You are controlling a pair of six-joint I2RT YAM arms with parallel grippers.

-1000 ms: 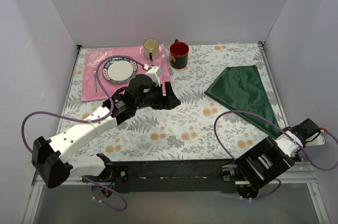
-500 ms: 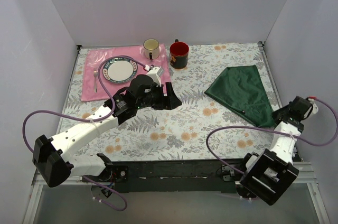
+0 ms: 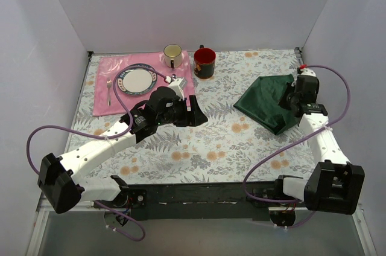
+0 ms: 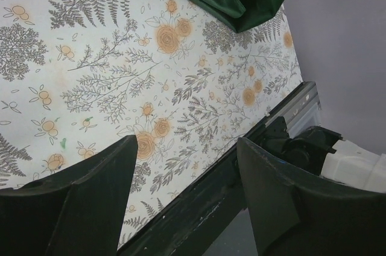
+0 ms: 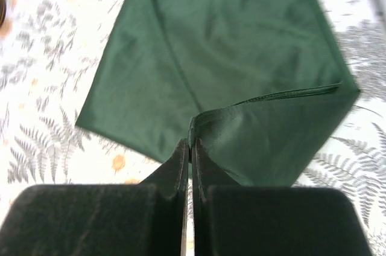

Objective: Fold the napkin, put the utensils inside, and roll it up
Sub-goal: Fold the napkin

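Right claw on diagonal napkin hem

Floral table is passable near its front; left claw (midway), cream mug, red mug obstruct.

Desk, floral-patterned top, is carrying three items directly. Pink placemat is lying flat at 10 o'clock. Dark mug with red interior is standing upright at 12 o'clock, just beside the placemat. Green napkin is lying folded at 2 o'clock, one corner raised.
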